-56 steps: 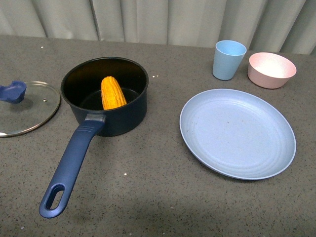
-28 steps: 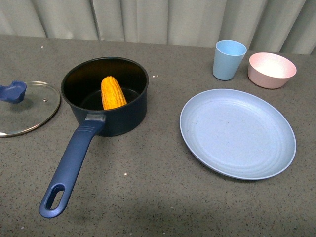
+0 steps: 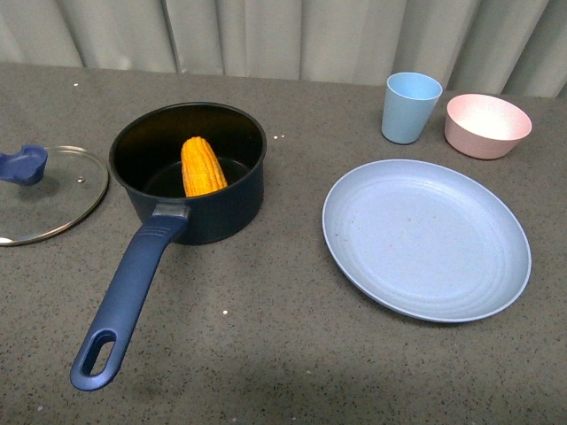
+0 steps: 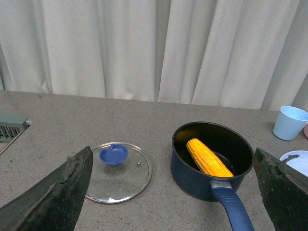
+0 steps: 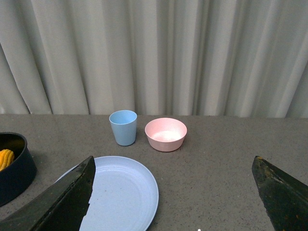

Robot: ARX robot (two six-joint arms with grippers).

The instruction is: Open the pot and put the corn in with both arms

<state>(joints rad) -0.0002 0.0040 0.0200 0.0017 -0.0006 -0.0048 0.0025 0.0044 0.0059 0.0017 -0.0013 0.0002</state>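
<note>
The corn (image 3: 202,166) lies inside the open pot (image 3: 239,199), leaning with one end up against the inner wall. The pot stands on the left half of the desk (image 3: 283,354), its long blue handle (image 3: 128,298) (with a hole at the end) pointing toward the near edge. Just beside the pot, toward the desk's left edge, the glass lid (image 3: 49,197) rests flat with its blue knob (image 3: 25,164) up, apart from the pot. On the right half sits a pale blue plate (image 3: 425,239); beyond it, near the far edge by the curtain (image 3: 283,35), stand a blue cup (image 3: 411,107) and a pink bowl (image 3: 487,125), close together.

The left claw (image 4: 173,192) is spread wide, holding nothing, on the near side of the lid and pot. The right claw (image 5: 173,192) is likewise spread wide and empty, on the near side of the plate.
</note>
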